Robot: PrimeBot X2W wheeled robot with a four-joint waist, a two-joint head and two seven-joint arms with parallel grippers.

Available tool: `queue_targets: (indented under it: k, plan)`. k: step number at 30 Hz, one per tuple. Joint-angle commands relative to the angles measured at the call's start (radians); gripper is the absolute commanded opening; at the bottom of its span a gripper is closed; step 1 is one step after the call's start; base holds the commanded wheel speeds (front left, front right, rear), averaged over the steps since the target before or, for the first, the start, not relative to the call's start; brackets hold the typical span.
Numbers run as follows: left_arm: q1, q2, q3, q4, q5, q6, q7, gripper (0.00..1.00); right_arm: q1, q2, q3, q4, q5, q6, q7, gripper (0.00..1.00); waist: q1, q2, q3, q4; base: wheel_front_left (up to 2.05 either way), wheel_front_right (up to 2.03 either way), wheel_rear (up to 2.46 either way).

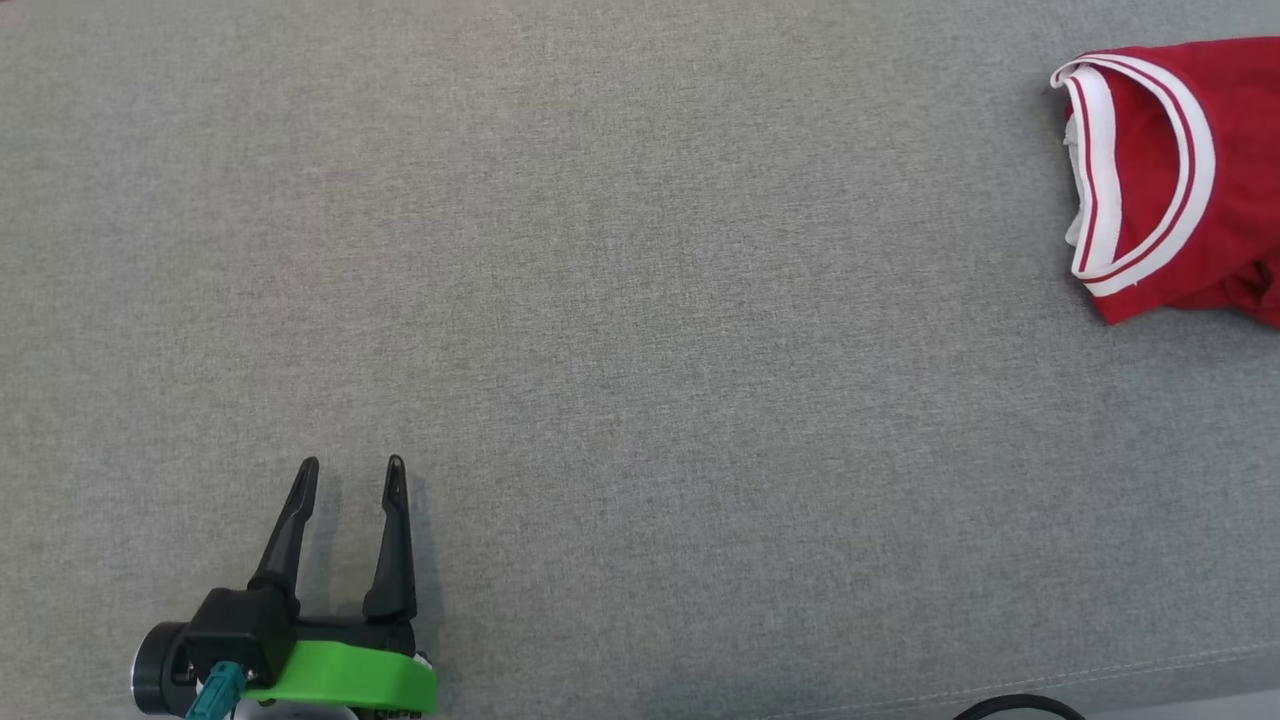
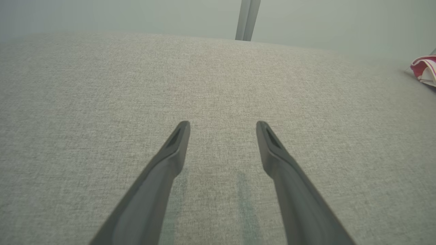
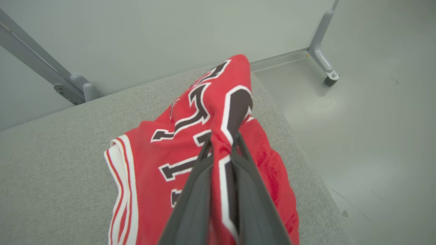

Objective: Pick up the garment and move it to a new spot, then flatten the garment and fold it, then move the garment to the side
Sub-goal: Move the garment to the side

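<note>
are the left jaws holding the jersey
No, the left jaws stand open over bare cushion, far from the jersey.

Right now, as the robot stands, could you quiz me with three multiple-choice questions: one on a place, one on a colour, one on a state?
1. Where is the jersey in the head view? A) upper right B) centre C) lower left
2. Its trim is: A) yellow B) white C) blue
3. The left pincer is: A) shut on cloth B) open, empty C) shut, empty
Answers: 1 A, it lies at the grey surface's right edge. 2 B, white bands edge the red cloth. 3 B, its fingers stand apart over bare surface.
</note>
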Motion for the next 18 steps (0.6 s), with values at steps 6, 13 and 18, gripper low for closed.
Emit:
queue_targets:
  k: [6, 13, 18]
  plan:
    - [-0.019, 0.002, 0.003, 0.004, 0.014, -0.011, -0.003, 1.00, -0.003, -0.004, -0.060, 0.112, -0.136, 0.000, -0.104, 1.00, 0.0000, -0.0001, 0.020, 0.035, 0.00, 0.00, 0.00]
    - [-0.008, 0.002, 0.010, 0.001, -0.006, 0.005, -0.003, 1.00, 0.000, -0.006, -0.115, 0.250, -0.332, -0.001, -0.248, 1.00, 0.0000, -0.0001, 0.000, 0.070, 0.00, 0.00, 0.00]
    - [0.019, 0.002, 0.015, 0.008, -0.017, 0.013, -0.003, 1.00, 0.027, 0.036, -0.134, 0.235, -0.387, -0.001, -0.411, 1.00, 0.0000, -0.0001, -0.060, 0.077, 0.00, 0.00, 0.00]
